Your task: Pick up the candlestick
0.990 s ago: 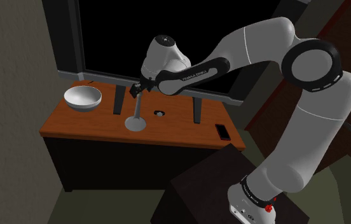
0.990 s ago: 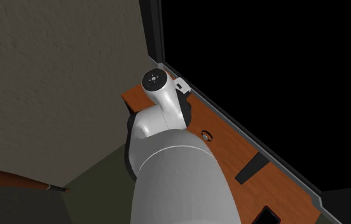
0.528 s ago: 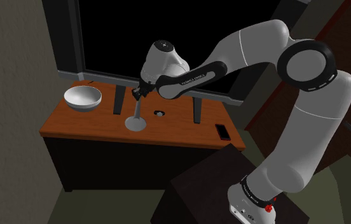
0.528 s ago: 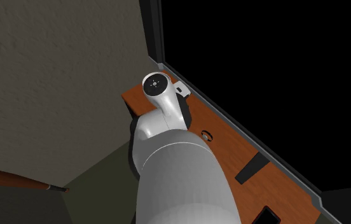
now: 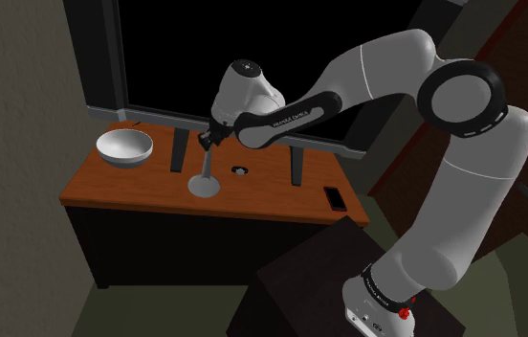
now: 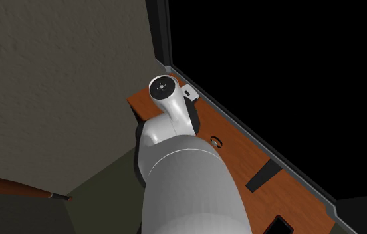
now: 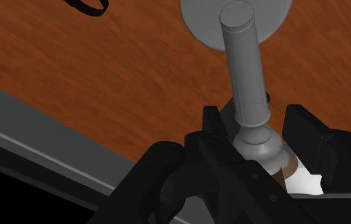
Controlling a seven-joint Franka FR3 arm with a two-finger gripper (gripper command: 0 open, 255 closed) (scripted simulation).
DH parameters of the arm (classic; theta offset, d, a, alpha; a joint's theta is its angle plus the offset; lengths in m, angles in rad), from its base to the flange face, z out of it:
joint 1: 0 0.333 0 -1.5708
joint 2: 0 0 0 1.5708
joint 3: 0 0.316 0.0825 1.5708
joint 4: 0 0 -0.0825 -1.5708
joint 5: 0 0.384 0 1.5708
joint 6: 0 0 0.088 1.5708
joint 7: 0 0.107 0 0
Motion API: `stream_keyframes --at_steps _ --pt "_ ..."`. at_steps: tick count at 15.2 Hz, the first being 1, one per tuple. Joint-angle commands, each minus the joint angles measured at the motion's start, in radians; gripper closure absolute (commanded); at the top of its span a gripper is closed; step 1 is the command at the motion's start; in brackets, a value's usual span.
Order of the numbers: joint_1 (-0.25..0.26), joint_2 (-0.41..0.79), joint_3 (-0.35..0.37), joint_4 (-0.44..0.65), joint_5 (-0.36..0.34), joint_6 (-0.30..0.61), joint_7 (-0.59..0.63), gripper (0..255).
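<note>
Change: Since a second ago the wrist has shifted slightly away from the bowl [image 5: 124, 146] and turned a little. Over the last half second nothing has moved.
Meaning: The approach looks finished. The pause probably belongs to the grasp itself, so the lift has not yet begun.
Candlestick [image 5: 205, 182]: It is a plain grey piece on the table [image 5: 109, 191], near the bowl on the arm's side. Its round base lies flat on the wood and the stem leans slightly away from the bowl up into the gripper [image 5: 210, 142].
Gripper [image 7: 255, 116]: The black fingers stand either side of the flared upper end of the candlestick [image 7: 247, 70] and appear still open, a loose straddle rather than a clasp.
Arm: It reaches from the stand across towards the bowl, the elbow held high and the forearm sloping down. The hand points steeply down along the stem.
Next: Once the fingers close, a straight lift should do. The grip will be high on a leaning stem, so the base may swing as it leaves the table.
</note>
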Motion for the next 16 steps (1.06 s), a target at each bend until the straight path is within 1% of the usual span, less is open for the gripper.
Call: stream_keyframes --at_steps 1,14,16 --pt "-0.004 -0.013 0.006 0.003 0.013 -0.015 -0.012 255" --pt "-0.026 -0.104 0.043 0.06 0.11 -0.15 -0.101 255" --pt "-0.026 -0.105 0.043 0.06 0.111 -0.152 -0.102 255"
